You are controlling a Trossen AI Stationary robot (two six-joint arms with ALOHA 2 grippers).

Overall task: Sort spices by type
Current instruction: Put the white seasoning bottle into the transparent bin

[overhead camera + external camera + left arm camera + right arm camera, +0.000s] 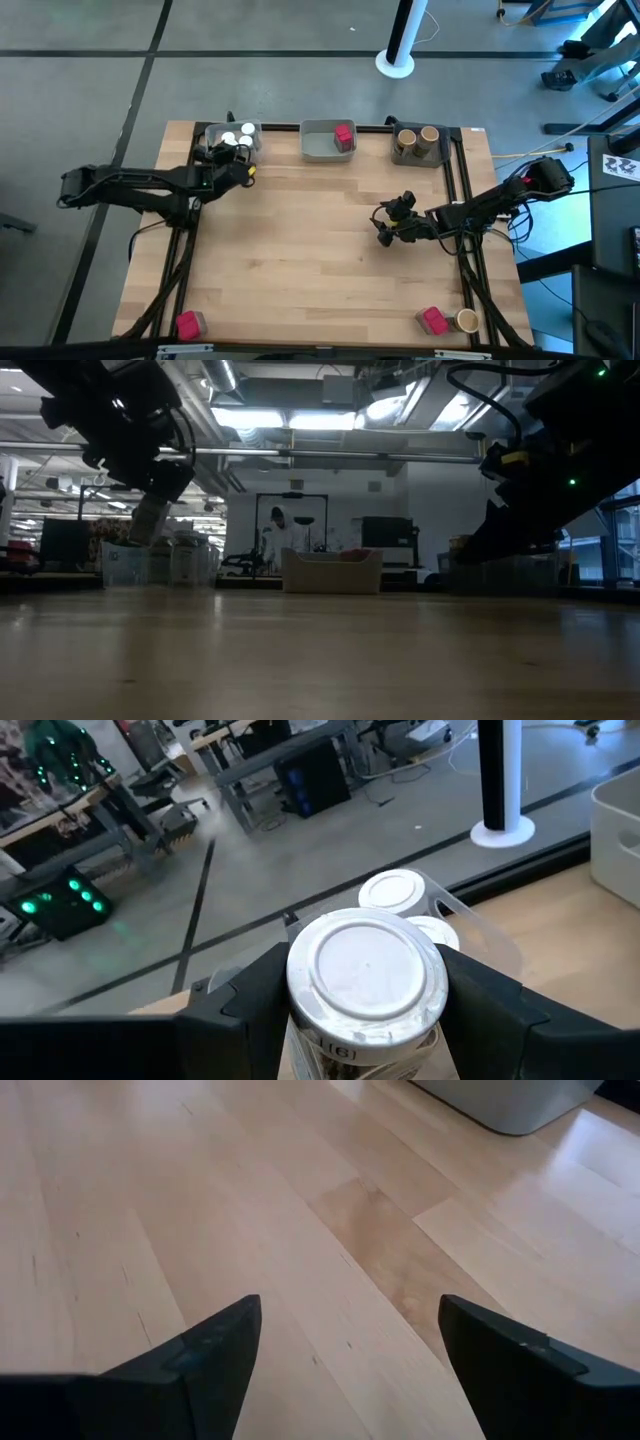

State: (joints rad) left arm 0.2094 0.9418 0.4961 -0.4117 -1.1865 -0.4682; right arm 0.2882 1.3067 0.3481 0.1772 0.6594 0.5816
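Overhead, the left arm is seen stretched from the table's left edge toward the far-left corner, where the left gripper (238,163) is held at the near edge of the clear tray (250,131). A white-capped jar (366,982) is clamped between its fingers (490,1005), tilted, just beside the two white-capped jars (237,134) already lying in that tray. The right arm is bent inward from the right edge, and the right gripper (386,224) is held low over bare wood with its fingers spread wide and nothing between them. A red packet (343,136) is kept in the grey middle tray (318,151), and two tan jars (418,136) in the far-right tray. Near the front edge, a second red packet (187,324) is left at the left, a third red packet (434,320) and a tan jar (466,320) at the right.
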